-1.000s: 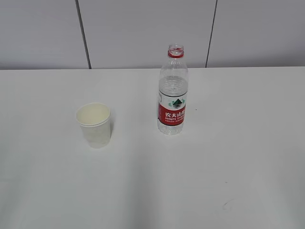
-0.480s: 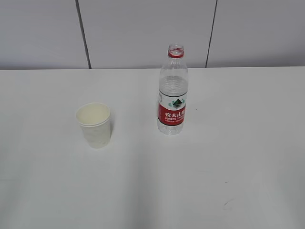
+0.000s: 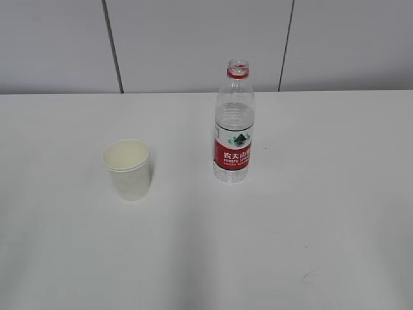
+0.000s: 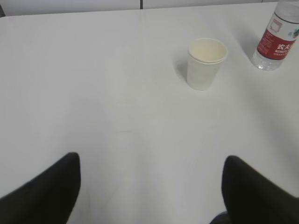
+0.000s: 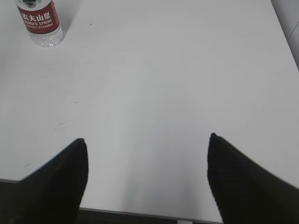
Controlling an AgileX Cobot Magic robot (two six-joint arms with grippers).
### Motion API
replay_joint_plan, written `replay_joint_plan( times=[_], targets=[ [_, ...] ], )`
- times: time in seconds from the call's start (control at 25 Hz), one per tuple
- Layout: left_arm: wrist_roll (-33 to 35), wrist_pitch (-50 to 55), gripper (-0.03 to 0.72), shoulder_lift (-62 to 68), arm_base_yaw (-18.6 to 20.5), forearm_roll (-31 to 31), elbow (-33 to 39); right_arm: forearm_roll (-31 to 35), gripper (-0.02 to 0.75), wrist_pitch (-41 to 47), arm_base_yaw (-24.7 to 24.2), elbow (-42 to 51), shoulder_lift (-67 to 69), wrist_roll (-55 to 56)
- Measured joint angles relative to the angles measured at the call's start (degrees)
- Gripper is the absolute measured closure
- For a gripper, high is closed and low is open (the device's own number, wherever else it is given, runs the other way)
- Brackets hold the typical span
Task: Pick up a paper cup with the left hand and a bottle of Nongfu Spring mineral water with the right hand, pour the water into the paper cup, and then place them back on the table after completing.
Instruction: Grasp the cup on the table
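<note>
A white paper cup stands upright and empty on the white table; it also shows in the left wrist view. An uncapped Nongfu Spring bottle with a red label stands right of it, holding clear water; it shows in the left wrist view and right wrist view. My left gripper is open and empty, well short of the cup. My right gripper is open and empty near the table's front edge, far from the bottle. Neither arm shows in the exterior view.
A grey panelled wall runs behind the table's far edge. The table's front edge lies just under my right gripper. A few tiny dark specks mark the tabletop.
</note>
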Motion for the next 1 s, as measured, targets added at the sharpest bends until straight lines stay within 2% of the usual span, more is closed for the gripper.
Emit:
replay_joint_plan(
  times=[0.6, 0.8, 1.0],
  targets=[
    [0.0, -0.5, 0.125, 0.0, 0.0, 1.1, -0.2, 0.3, 0.150, 0.0, 0.0, 0.0, 0.0, 0.0],
    [0.0, -5.9, 0.125, 0.0, 0.0, 0.7, -1.0, 0.4, 0.150, -0.5, 0.0, -0.3, 0.0, 0.0],
    [0.0, -15.7, 0.125, 0.0, 0.0, 0.5, -0.7, 0.6, 0.150, -3.6, 0.0, -0.8, 0.0, 0.0]
  ],
)
